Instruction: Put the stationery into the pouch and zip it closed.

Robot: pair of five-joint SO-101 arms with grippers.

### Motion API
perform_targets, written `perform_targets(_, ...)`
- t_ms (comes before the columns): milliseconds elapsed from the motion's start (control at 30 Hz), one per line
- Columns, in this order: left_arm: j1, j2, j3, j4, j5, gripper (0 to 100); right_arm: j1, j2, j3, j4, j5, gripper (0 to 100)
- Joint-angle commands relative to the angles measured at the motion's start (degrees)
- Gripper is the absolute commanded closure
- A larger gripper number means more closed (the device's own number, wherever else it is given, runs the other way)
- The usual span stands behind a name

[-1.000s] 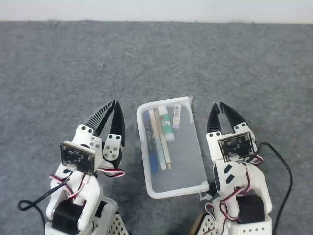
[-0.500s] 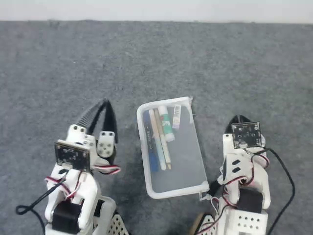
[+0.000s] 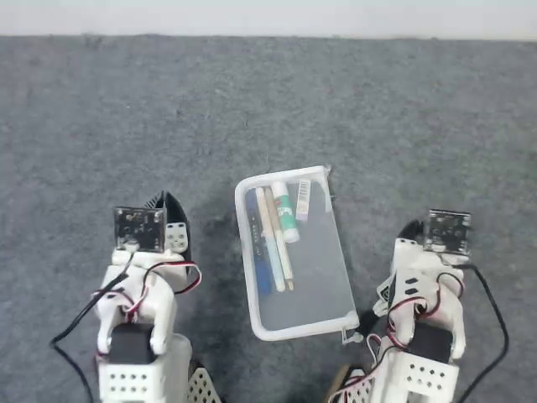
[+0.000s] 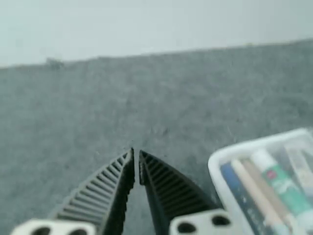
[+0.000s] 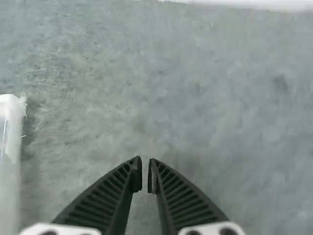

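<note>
Left gripper [image 4: 136, 159], fingers almost together and holding nothing, hovers near left above the grey mat [image 3: 126, 109]. Right gripper [image 5: 145, 171], equally narrow and empty, hovers near right. Between them, touching neither, lies the clear pouch [image 3: 317, 281], its long axis running near to far, far end leaning slightly left. The stationery [image 3: 275, 239] lies lengthwise inside. Empty grippers flanking it suggest packing is done; whether the zip is shut is unclear.

I am looking steeply down on the grey bench [image 3: 268, 101] through the high camera from the near side, while the wrist cameras are peering low and close past the left gripper [image 4: 136, 155] and right gripper [image 5: 145, 169] toward the far wall [image 3: 268, 17], each sharing the pouch [image 3: 315, 277] edge with it.
</note>
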Motion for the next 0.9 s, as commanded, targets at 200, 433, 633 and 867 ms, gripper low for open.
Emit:
perform_targets(200,-0.2,-0.4,6.5,3.5,0.7,99,1.3,-1.2,1.1,10.9,-7.1,97.7)
perform_targets(433,-0.1,-0.4,6.5,12.8,0.7,99,1.3,-1.2,1.1,18.7,-7.0,97.7)
perform_targets(633,-0.1,-0.4,6.5,19.5,0.9,99,1.2,-0.9,1.1,20.9,-7.0,98.0)
perform_targets(867,-0.1,-0.4,6.5,22.2,0.8,99,1.1,-1.2,1.1,26.8,-7.2,98.1)
